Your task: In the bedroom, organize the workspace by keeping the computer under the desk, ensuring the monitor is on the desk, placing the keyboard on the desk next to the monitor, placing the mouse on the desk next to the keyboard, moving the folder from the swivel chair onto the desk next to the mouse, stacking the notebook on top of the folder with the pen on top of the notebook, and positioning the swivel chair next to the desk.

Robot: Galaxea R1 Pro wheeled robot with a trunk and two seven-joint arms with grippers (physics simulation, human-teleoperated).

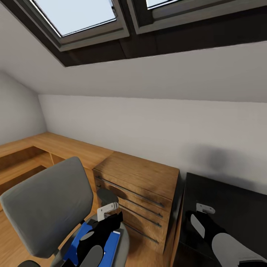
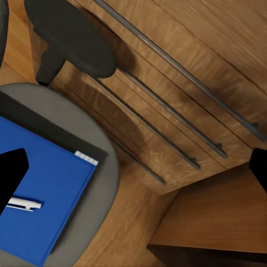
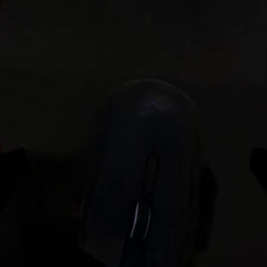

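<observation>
The swivel chair stands at lower left with the blue folder flat on its grey seat. A short white pen lies on the folder. My left gripper hangs over the seat's far edge, open, holding nothing. My right gripper is low over the black desk. In the very dark right wrist view it is open, with the rounded mouse lying between its spread fingers, untouched. The computer, monitor, keyboard and notebook are out of view.
A wooden chest of drawers with long metal handles stands between chair and desk, close to the chair's black armrest. A low wooden bench runs along the white wall. Skylights sit in the sloped ceiling.
</observation>
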